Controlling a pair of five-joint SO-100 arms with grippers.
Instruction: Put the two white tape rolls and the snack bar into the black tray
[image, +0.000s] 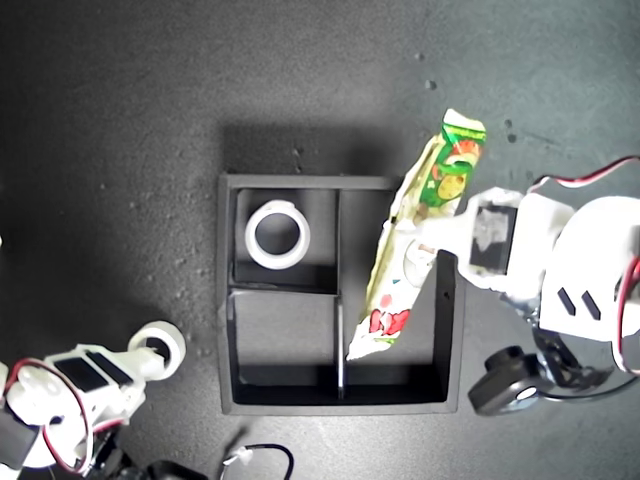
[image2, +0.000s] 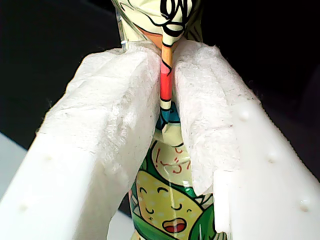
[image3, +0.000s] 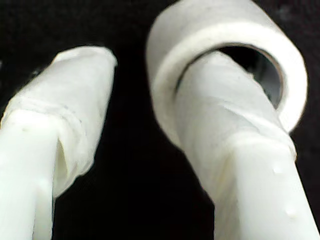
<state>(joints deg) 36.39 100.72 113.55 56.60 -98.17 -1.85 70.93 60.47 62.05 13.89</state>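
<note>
The snack bar (image: 395, 270), green and white with cartoon pictures, hangs tilted over the long compartment of the black tray (image: 225, 300), its lower end near the divider. My first gripper (image: 440, 238) is shut on the snack bar (image2: 167, 75), reaching in from the exterior view's right. One white tape roll (image: 252, 237) lies flat in a small compartment. The other white tape roll (image: 170, 340) sits outside the tray at the exterior view's lower left. My second gripper (image3: 150, 65) is open, with one finger (image3: 225, 125) passed through this roll (image3: 225, 30) and the other finger (image3: 75, 95) apart from it.
A dark speckled mat (image: 120, 150) lies under everything. A black cable with a white plug (image: 262, 456) lies just below the tray in the exterior view. The first arm's black servo (image: 510, 382) sits by the tray's lower right corner in that view.
</note>
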